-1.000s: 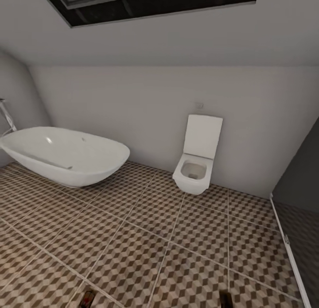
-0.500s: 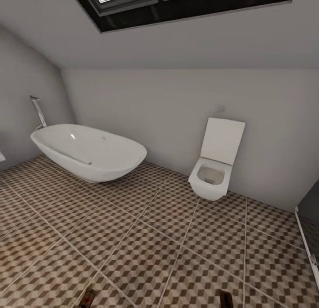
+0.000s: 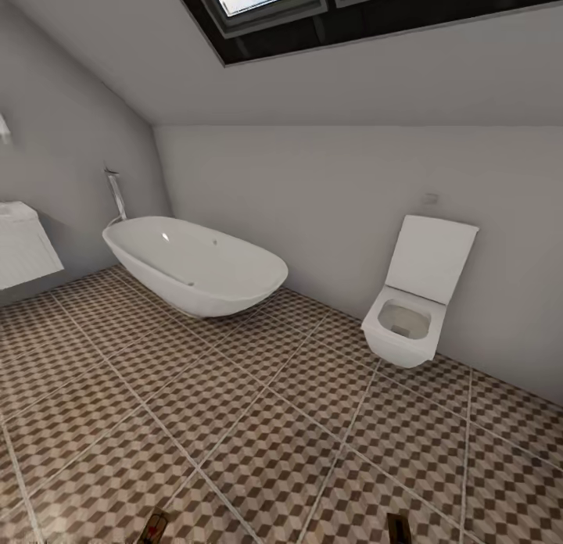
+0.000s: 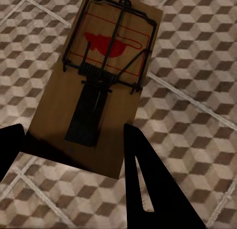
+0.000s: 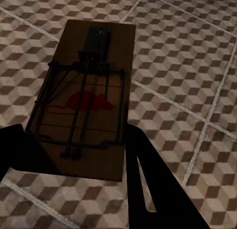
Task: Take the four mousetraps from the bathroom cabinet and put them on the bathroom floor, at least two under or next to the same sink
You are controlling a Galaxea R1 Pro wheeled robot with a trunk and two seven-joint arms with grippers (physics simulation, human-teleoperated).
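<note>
Head view: your camera looks across the bathroom floor (image 3: 234, 419), its cube-pattern tiles running up to an oval white bathtub (image 3: 195, 266) with a chrome floor tap (image 3: 116, 194) behind it at the left, and a white wall-hung toilet (image 3: 414, 309), lid raised, at the right; a white vanity unit (image 3: 22, 243) enters at the far left edge, and a dark-framed skylight (image 3: 313, 5) sits in the sloped ceiling. Two dark tips at the bottom edge are the mousetraps held in your grippers. Left wrist view: your left gripper (image 4: 74, 155) has its jaws closed on the near end of a mousetrap (image 4: 106, 76), held flat above the tiles, red printed mouse toward the far end. Right wrist view: your right gripper (image 5: 74, 155) likewise clamps a second mousetrap (image 5: 89, 98) by its near end, the black spring at the far end, the tiled floor below it.
</note>
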